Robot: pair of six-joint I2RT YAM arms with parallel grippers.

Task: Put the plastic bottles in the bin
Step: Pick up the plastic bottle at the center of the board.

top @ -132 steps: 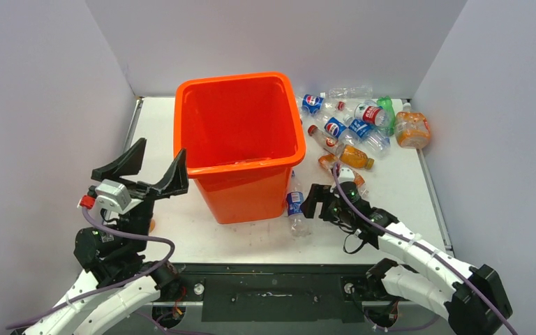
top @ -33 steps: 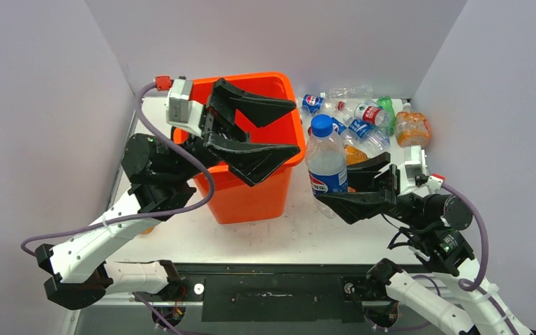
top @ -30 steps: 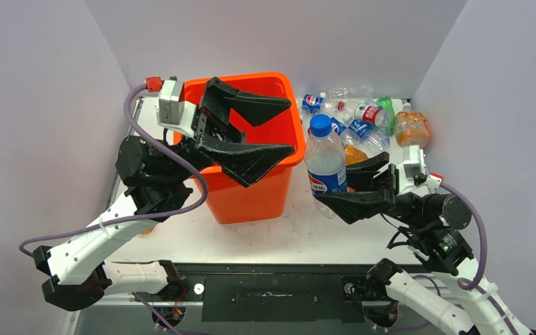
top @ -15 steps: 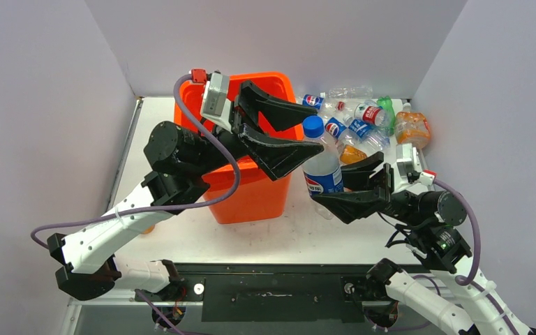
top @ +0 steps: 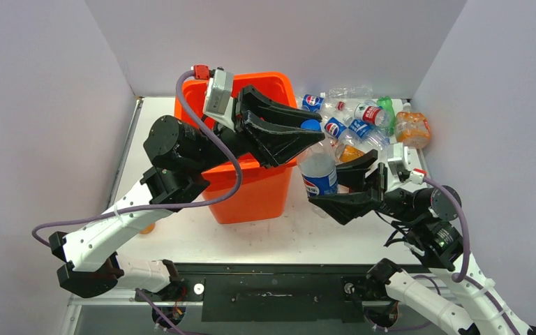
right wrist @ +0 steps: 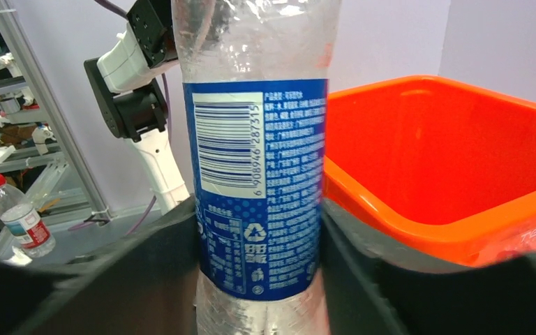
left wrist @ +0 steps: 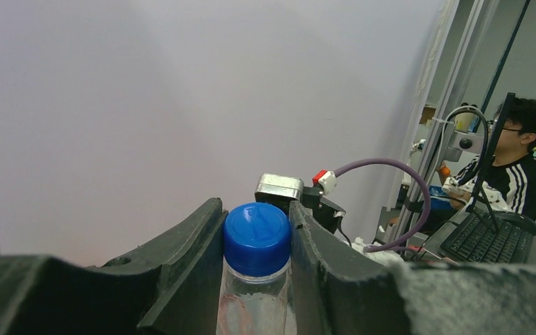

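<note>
First, at the near edge of the table (top: pixel 181 234), the bases of both arms are seen, bolted side by side. Just beyond them the right gripper (top: pixel 324 188) is shown raised above the table, its jaws closed from both sides on the lower body of a blue-labelled bottle (top: pixel 318 171). In the right wrist view the label, with its barcode, is seen pressed between the two dark fingers (right wrist: pixel 153 272) of the right gripper (right wrist: pixel 258 241), and the blue-labelled bottle (right wrist: pixel 255 174) is filled by nothing visible but a clear, crinkled wall above the label. The same bottle is gripped at its top by the left gripper (top: pixel 309 132), which is extended over the bin from the left. In the left wrist view both fingers (left wrist: pixel 195 251) are laid against the blue cap (left wrist: pixel 257 237), one on each side, so that the left gripper (left wrist: pixel 255 213) is clamped on it. The bottle is held roughly upright in the air by both tools, its cap leaning a little toward the bin (top: pixel 251 199), just beside the right wall and close to the rim, not inside. The orange bin (right wrist: pixel 447 146) is stood upright in the middle of the table. Farther back, at the far right corner, the other bottles (top: pixel 359 125) are heaped lying down, among them a squat orange bottle (top: pixel 412 130) and a green bottle (top: pixel 386 106).
</note>
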